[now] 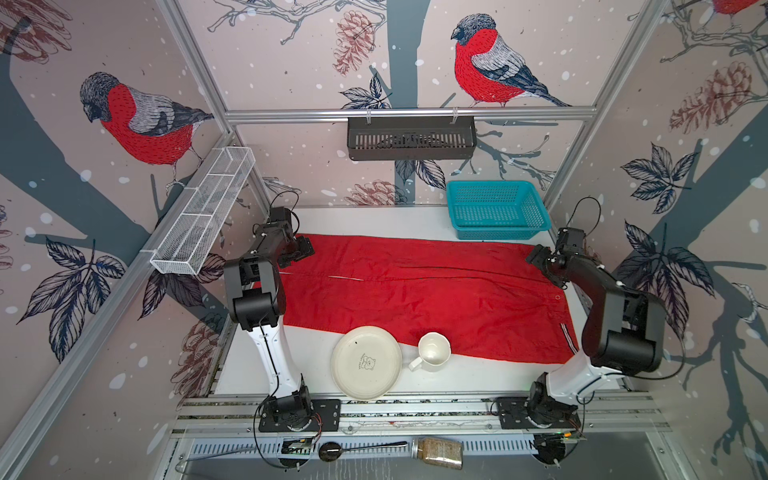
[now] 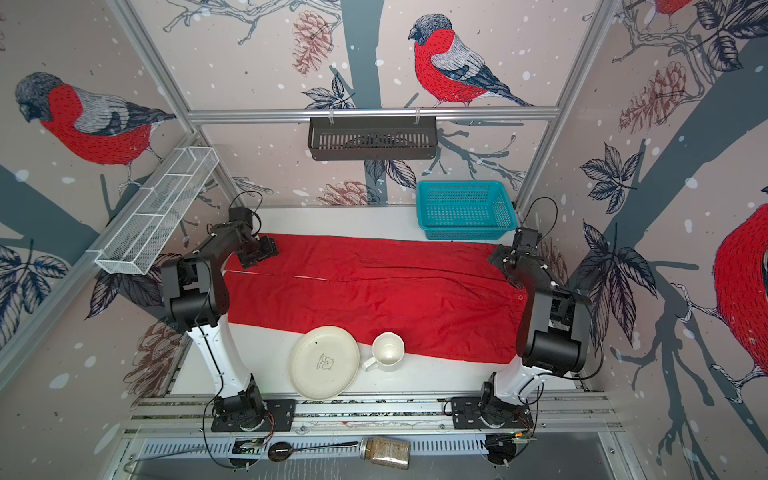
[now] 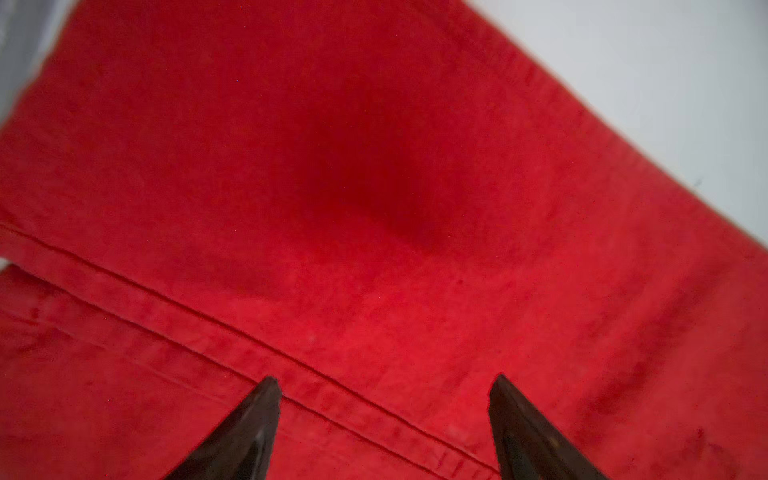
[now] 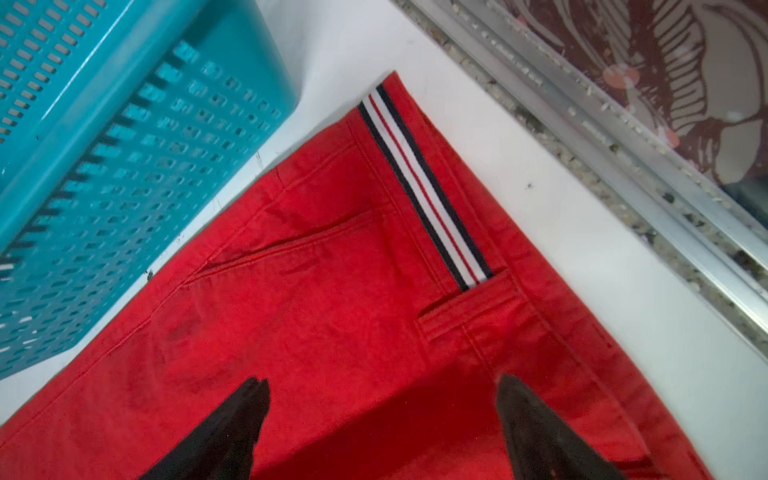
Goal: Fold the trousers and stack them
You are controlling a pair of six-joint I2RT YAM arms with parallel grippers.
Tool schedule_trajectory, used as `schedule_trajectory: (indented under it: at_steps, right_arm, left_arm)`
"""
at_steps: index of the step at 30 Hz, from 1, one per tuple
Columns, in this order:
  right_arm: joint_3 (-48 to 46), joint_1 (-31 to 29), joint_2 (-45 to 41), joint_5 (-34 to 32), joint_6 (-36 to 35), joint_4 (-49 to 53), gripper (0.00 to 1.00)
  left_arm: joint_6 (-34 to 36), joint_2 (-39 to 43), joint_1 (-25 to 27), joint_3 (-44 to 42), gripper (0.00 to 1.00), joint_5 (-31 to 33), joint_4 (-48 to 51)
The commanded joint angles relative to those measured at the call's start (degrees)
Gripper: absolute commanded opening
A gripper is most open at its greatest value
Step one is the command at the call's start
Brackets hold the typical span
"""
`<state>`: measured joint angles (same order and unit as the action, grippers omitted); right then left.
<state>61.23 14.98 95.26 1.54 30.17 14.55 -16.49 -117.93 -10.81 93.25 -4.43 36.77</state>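
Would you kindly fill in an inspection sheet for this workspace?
Surface: white tabletop, mostly under cloth.
Job's things: red trousers spread flat, unfolded; striped band at the far right corner.
Clutter: cream plate and white mug sit on the trousers' near edge; teal basket back right.
Grippers: left gripper open over the far left corner; right gripper open over the waistband corner; neither grips cloth.
Cables: black cable loops at both wrists.
Surroundings: bird-print walls, black rack, white wire basket; spoon and jar below front rail.

White table (image 1: 374, 220) w/ trousers (image 1: 415, 291), plate (image 1: 366, 362), mug (image 1: 433, 352), basket (image 1: 494, 233).
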Motion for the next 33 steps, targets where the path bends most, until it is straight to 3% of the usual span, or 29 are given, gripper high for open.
schedule_trajectory:
  at_steps: [1, 5, 11, 15, 20, 33]
  right_arm:
    - [1.85, 0.35, 0.71, -0.85, 1.44, 0.48, 0.89]
    - [2.84, 0.31, 0.75, 0.42, 2.08, 0.38, 0.89]
    - [1.51, -0.03, -0.51, 1.38, 1.85, 0.11, 0.89]
    - [-0.11, 0.05, -1.66, 0.93, 0.61, 0.26, 0.89]
    - [-2.48, 0.0, -3.36, 0.15, -0.29, 0.16, 0.89]
    - [-4.97, -1.4, -5.34, 0.05, -0.4, -0.2, 0.9]
  left_arm:
    - [-0.93, -1.27, 0.04, 4.53, 0.81, -1.68, 2.23]
    - [-5.46, -4.86, 0.34, 10.66, 0.81, 1.12, 2.75]
    - [-11.55, -13.9, 0.88, 24.19, 0.83, 10.8, 8.35]
    - [-11.72, -20.84, 0.79, 34.85, 0.84, 16.01, 12.89]
    - [-9.95, -25.38, 0.7, 39.06, 0.84, 21.15, 11.93]
    - [-5.49, -33.53, -0.83, 46.99, 0.84, 19.99, 9.31]
